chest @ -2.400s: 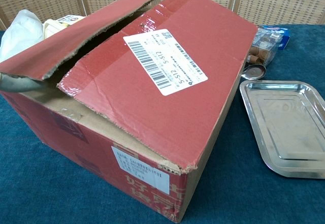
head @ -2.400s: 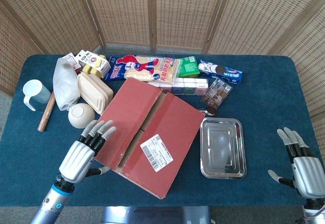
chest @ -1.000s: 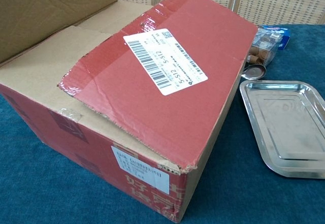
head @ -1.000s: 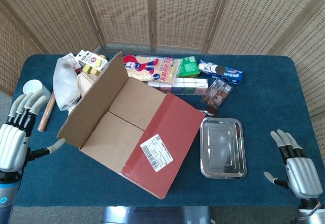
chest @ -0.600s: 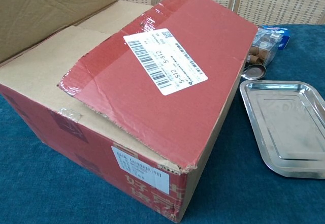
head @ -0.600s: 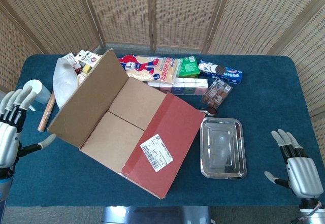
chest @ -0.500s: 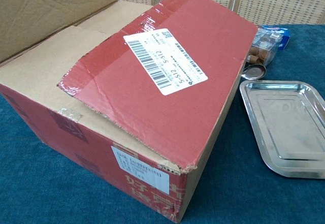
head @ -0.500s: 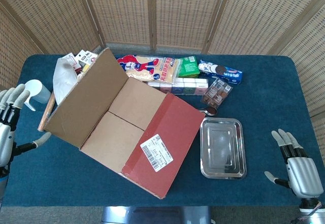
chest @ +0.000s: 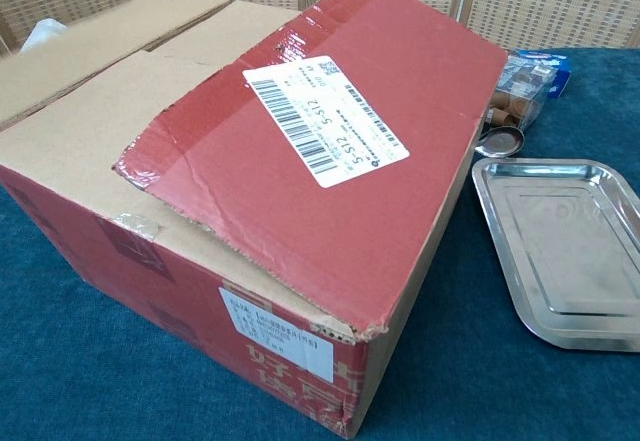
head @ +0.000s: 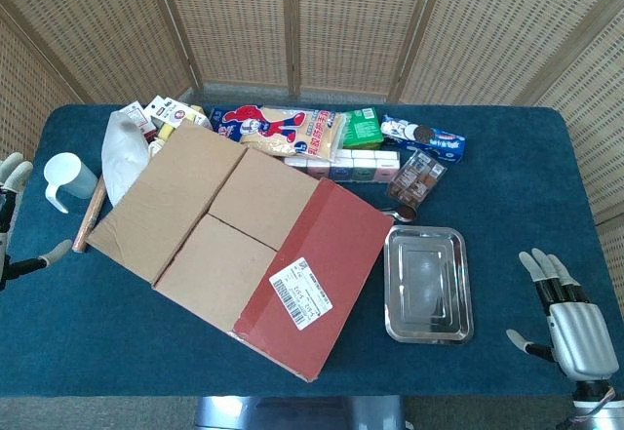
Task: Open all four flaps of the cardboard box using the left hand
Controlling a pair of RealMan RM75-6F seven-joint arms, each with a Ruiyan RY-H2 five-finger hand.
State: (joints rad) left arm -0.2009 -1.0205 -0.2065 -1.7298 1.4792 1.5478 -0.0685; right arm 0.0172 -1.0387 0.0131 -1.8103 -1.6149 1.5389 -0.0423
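Folded fully outward now, one flap of the red cardboard box (head: 249, 254) lies flat; three remain. Left hand (head: 12, 230) retreats empty, fingers spread.

Blue-covered table (head: 507, 167) bearing a cardboard box (head: 292, 284). A steel tray (head: 427, 284) lies beside it; packaged goods (head: 292, 130) line the far edge.

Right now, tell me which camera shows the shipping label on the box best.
Chest view: the shipping label sits close and large, its barcode lines distinct. Head view shows the label small, on the closed red flap.
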